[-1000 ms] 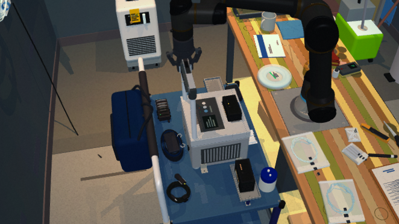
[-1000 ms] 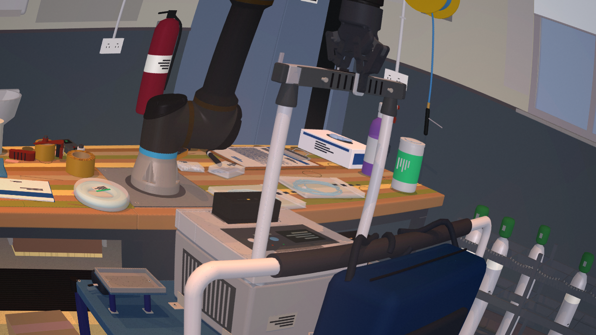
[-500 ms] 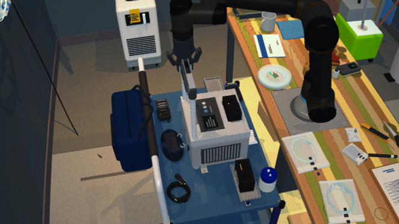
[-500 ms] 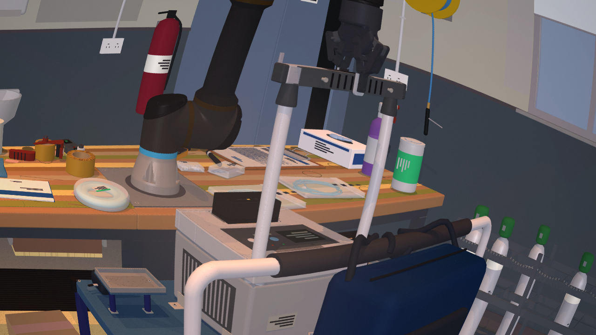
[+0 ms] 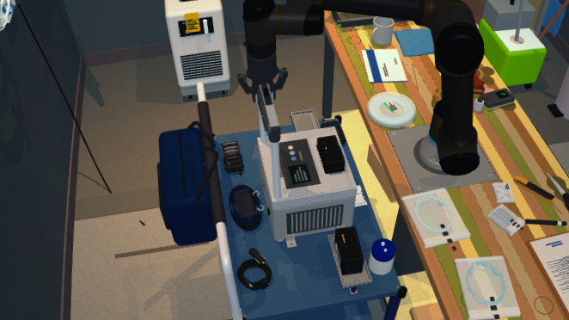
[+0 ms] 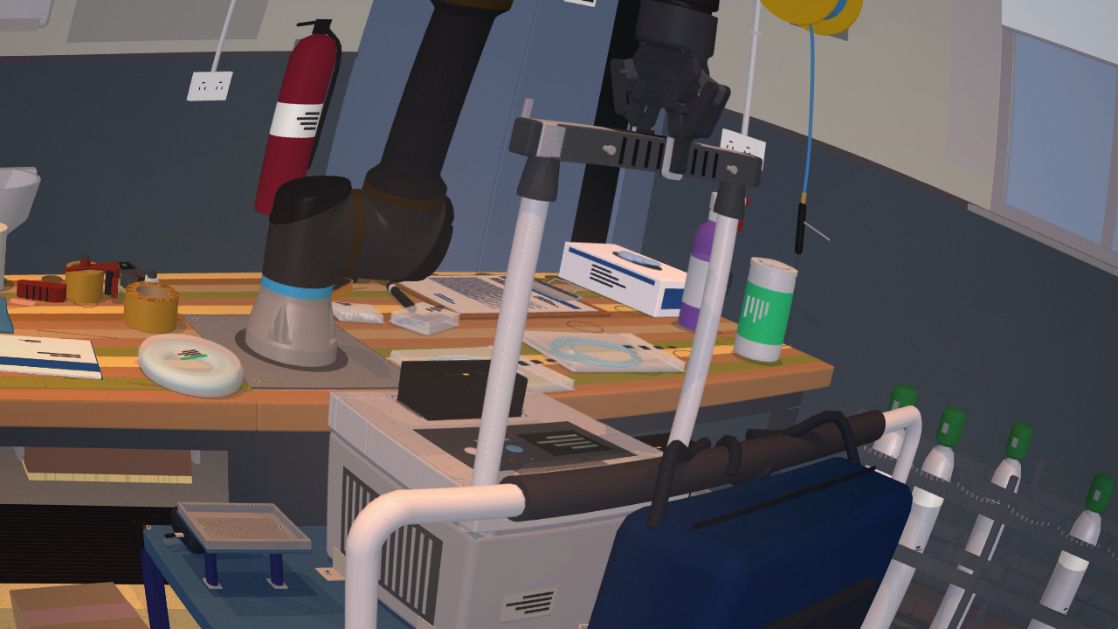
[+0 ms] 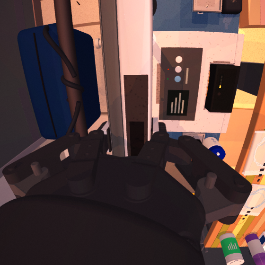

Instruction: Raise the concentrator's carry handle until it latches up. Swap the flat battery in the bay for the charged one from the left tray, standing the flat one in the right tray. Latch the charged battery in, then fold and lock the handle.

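Note:
The carry handle (image 6: pixel 635 152) stands raised high above the white concentrator (image 5: pixel 307 178) on two pale posts, its dark crossbar level. My gripper (image 6: pixel 672 168) comes down from above with its fingers closed on either side of the crossbar (image 7: pixel 131 99), near the right end as the second side camera shows it. A black battery (image 5: pixel 331 153) sits in the bay on top of the concentrator, beside the control panel (image 5: pixel 298 163). Another black battery (image 5: pixel 348 250) lies in the tray at the near end of the blue cart. The tray (image 5: pixel 304 120) at the far end is empty.
A blue bag (image 5: pixel 185 187) hangs off the cart's push bar (image 5: pixel 210 159) beside the concentrator. A white-and-blue jar (image 5: pixel 382 256) stands by the near tray, and cables (image 5: pixel 245 206) lie on the cart top. The cluttered workbench (image 5: pixel 468 172) holding my base runs along the other side.

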You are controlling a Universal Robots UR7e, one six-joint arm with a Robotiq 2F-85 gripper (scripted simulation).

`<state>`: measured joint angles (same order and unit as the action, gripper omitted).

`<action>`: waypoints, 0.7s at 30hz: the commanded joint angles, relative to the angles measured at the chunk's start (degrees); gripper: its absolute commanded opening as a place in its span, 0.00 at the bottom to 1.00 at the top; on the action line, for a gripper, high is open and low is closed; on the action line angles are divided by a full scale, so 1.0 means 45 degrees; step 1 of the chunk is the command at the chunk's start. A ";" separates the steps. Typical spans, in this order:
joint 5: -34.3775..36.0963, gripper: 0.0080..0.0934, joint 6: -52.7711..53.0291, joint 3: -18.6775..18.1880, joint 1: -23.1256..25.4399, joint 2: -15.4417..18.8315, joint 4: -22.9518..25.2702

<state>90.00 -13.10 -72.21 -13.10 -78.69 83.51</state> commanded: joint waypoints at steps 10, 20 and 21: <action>-0.0001 0.12 0.0000 0.0003 0.0000 -0.0011 0.0009; -0.0001 0.35 0.0000 0.0003 0.0000 -0.0011 0.0009; -0.0001 0.37 0.0000 0.0003 0.0000 -0.0011 0.0009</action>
<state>90.00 -13.10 -72.23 -13.10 -78.70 83.53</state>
